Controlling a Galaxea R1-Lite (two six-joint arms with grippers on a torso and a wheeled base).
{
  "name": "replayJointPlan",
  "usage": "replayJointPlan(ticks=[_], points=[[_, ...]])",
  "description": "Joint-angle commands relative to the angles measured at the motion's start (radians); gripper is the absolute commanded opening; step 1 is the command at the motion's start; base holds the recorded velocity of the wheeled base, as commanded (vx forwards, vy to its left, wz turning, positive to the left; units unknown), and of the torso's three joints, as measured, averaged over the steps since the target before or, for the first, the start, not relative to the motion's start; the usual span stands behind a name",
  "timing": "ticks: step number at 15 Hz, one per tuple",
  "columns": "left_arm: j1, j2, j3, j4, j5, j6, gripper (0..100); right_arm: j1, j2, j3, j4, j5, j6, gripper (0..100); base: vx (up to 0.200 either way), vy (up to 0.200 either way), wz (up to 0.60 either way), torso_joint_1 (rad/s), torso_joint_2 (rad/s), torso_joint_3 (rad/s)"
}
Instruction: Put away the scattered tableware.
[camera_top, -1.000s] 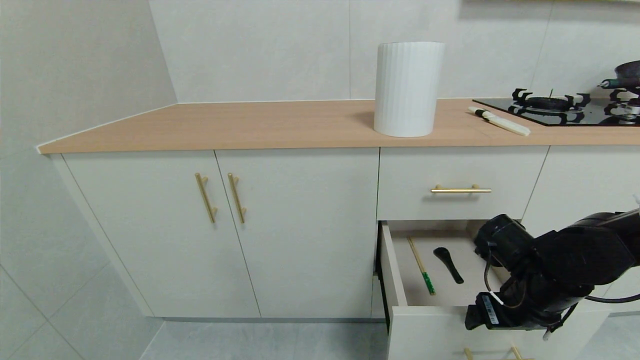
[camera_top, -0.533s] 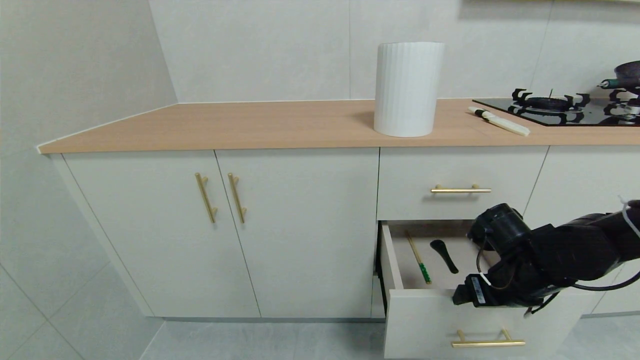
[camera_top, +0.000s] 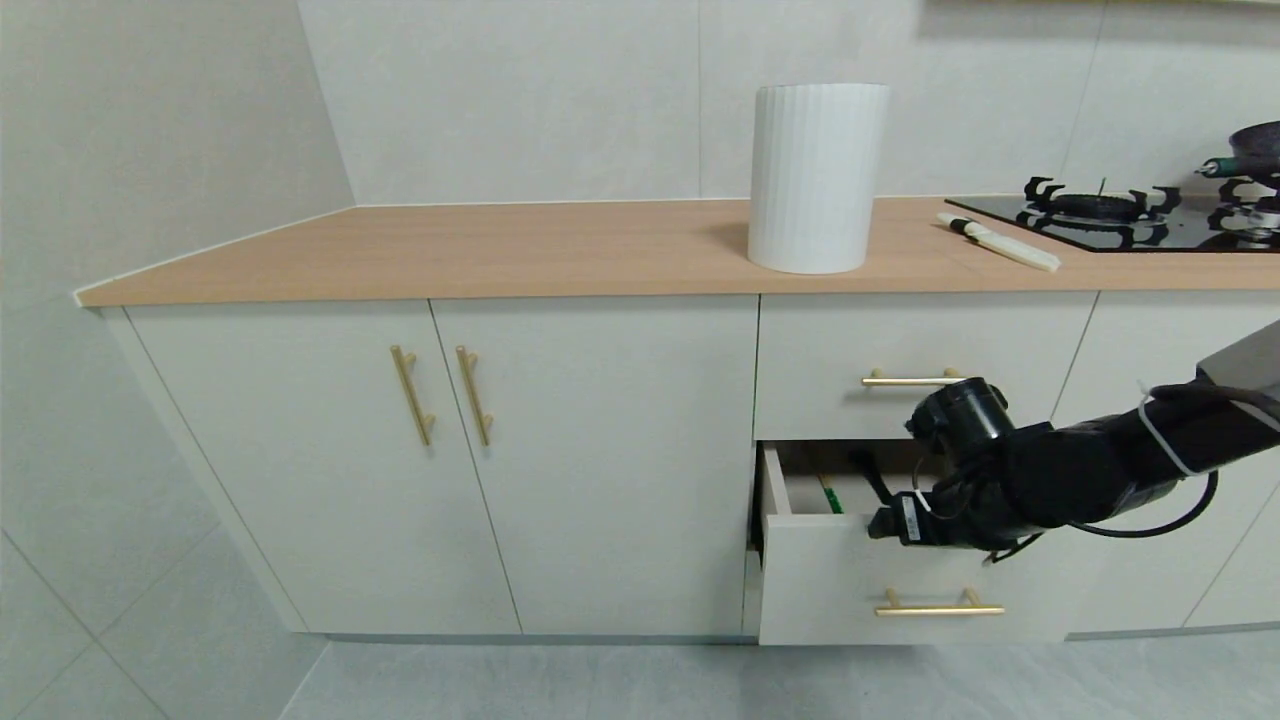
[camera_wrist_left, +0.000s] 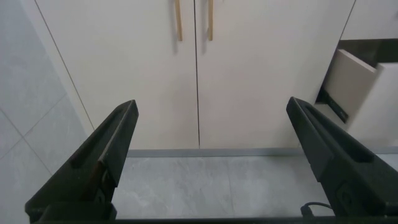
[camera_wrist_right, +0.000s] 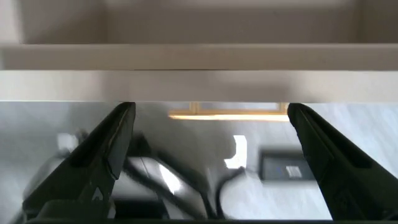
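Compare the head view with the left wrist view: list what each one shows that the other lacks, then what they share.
Head view alone: the countertop with its white ribbed canister and stove, and the right gripper, open, at the front of the drawer, with chopsticks inside. Left wrist view alone: the left gripper, open, facing the cabinets. Shared: the double cabinet doors with gold handles, the partly open drawer, the floor.

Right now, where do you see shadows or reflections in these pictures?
Head view: the white vase throws a soft shadow leftward on the counter; the black stove top mirrors its grates. Right wrist view: the gold drawer handle reflects the light.
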Motion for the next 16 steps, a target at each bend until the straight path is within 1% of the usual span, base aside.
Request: replayJointPlan(ticks=[1,2,4,5,6,8,9,10,11,14,16], points=[[0.0,0.0,0.0,0.0,0.0,-0.001,100,-0.013,0.076,0.003,-0.068,-0.001,0.002,100,0.0,0.0,0.0,0.0,0.0,0.0],[0.0,0.0,0.0,0.0,0.0,-0.001,100,-0.014,0.088,0.009,-0.106,-0.004,0.002,100,0.0,0.0,0.0,0.0,0.0,0.0],[0.0,0.0,0.0,0.0,0.0,-0.001,100,-0.027,0.129,0.023,-0.241,-0.02,0.004,100,0.0,0.0,0.0,0.0,0.0,0.0],[0.0,0.0,0.0,0.0,0.0,-0.001,100,-0.028,0.136,0.023,-0.26,-0.024,0.004,100,0.0,0.0,0.0,0.0,0.0,0.0],[0.0,0.0,0.0,0.0,0.0,-0.001,100,-0.043,0.172,0.023,-0.356,-0.044,0.009,100,0.0,0.0,0.0,0.0,0.0,0.0],[0.0,0.0,0.0,0.0,0.0,0.001,100,-0.056,0.221,0.022,-0.491,-0.061,0.01,100,0.0,0.0,0.0,0.0,0.0,0.0],[0.0,0.0,0.0,0.0,0.0,-0.001,100,-0.06,0.249,0.022,-0.565,-0.092,0.012,100,0.0,0.0,0.0,0.0,0.0,0.0],[0.0,0.0,0.0,0.0,0.0,-0.001,100,-0.06,0.249,0.022,-0.565,-0.092,0.012,100,0.0,0.0,0.0,0.0,0.0,0.0],[0.0,0.0,0.0,0.0,0.0,0.001,100,-0.07,0.289,0.016,-0.657,-0.124,0.015,100,0.0,0.0,0.0,0.0,0.0,0.0],[0.0,0.0,0.0,0.0,0.0,0.001,100,-0.086,0.318,-0.021,-0.684,-0.13,0.028,100,0.0,0.0,0.0,0.0,0.0,0.0],[0.0,0.0,0.0,0.0,0.0,0.001,100,-0.091,0.335,-0.057,-0.684,-0.146,0.071,100,0.0,0.0,0.0,0.0,0.0,0.0]])
